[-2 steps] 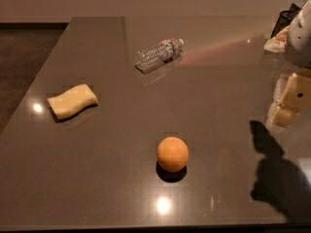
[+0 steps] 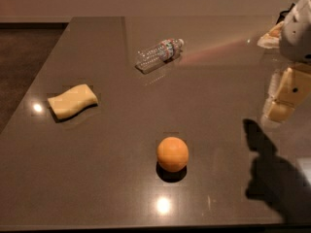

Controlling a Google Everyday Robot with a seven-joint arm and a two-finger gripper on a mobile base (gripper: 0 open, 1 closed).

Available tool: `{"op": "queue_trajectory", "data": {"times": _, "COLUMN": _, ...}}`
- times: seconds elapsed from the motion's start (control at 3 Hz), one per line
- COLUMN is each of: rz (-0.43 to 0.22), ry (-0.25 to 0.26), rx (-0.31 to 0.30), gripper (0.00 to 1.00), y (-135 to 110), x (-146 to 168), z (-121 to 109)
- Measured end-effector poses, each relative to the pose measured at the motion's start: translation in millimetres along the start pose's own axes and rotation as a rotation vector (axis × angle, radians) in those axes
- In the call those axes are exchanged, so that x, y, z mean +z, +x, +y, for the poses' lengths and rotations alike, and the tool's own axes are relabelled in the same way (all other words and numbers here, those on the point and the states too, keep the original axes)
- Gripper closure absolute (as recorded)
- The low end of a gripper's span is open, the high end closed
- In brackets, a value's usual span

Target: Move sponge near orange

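Note:
The pale yellow sponge lies flat on the dark table at the left. The orange sits on the table in the lower middle, well to the right of and nearer than the sponge. My gripper hangs at the right edge of the view, cream blocky fingers pointing down above the table, far from both the sponge and the orange. It holds nothing that I can see.
A clear plastic water bottle lies on its side at the back middle of the table. The arm's shadow falls at the lower right. The table's left edge borders dark floor.

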State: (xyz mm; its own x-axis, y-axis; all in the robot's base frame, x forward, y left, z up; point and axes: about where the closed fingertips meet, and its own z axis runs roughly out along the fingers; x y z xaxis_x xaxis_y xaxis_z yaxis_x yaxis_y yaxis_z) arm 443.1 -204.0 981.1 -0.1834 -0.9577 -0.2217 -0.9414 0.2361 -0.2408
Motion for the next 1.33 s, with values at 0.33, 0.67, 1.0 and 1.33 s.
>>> {"op": "queue_trajectory", "data": {"times": 0.33, "rz": -0.058, "ry": -0.026, "rx": -0.089, "gripper": 0.00, "y": -41, "x": 8, "z": -3}}
{"op": "queue_trajectory", "data": {"times": 0.67, "rz": -0.116, "ry": -0.059, "rx": -0.197, "gripper": 0.00, "y": -91, "x": 25, "z": -5}}
{"op": "queue_trajectory", "data": {"times": 1.0, "rz": -0.155, "ry": -0.090, "rx": -0.293, "gripper": 0.00, "y": -138, "x": 48, "z": -5}}
{"op": "queue_trajectory", "data": {"times": 1.33, "rz": -0.178, "ry": -0.118, "rx": -0.368, "gripper": 0.00, "y": -182, "x": 72, "z": -7}}
